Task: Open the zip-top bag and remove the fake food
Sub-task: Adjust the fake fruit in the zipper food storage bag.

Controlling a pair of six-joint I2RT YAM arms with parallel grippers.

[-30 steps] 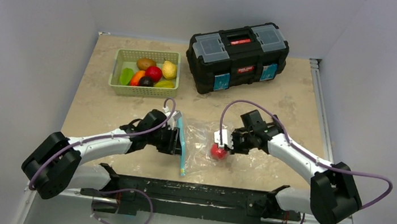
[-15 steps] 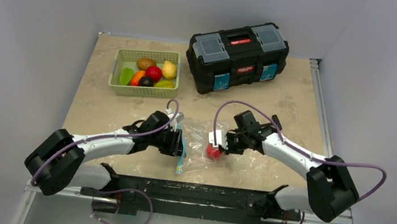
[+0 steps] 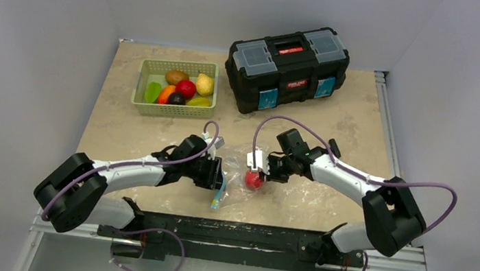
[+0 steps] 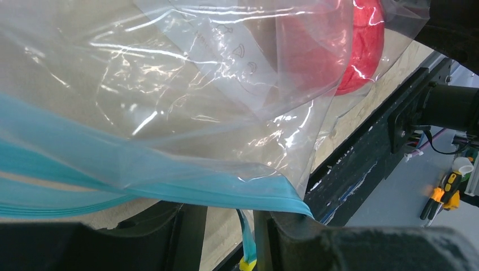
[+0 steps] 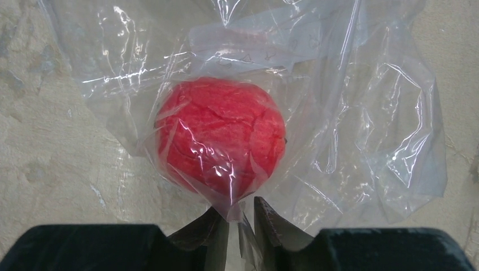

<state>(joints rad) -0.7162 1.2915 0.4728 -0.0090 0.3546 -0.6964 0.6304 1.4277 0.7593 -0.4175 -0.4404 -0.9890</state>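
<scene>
The zip-top bag (image 3: pixel 234 189) lies between my two grippers near the table's front edge, with one red fake fruit (image 3: pixel 254 181) inside it. My left gripper (image 3: pixel 216 174) is partly open at the bag's teal zip strip (image 3: pixel 217 193). In the left wrist view the strip (image 4: pixel 113 175) runs across the gripper (image 4: pixel 229 217), and a loose teal end hangs between the fingers. My right gripper (image 3: pixel 263 169) is slightly open around a fold of the bag's film just behind the fruit. In the right wrist view the gripper's fingers stand apart around that film below the fruit (image 5: pixel 220 138).
A green basket (image 3: pixel 141 89) with several fake fruits and vegetables (image 3: pixel 185 89) stands at the back left. A black toolbox (image 3: pixel 287 69) stands at the back middle. A black frame rail (image 3: pixel 232 231) runs along the near table edge, close to the bag.
My right gripper has moved left with the bag's end, and the red fruit has shifted left with it. The zip strip at my left gripper hangs about as low as before.
</scene>
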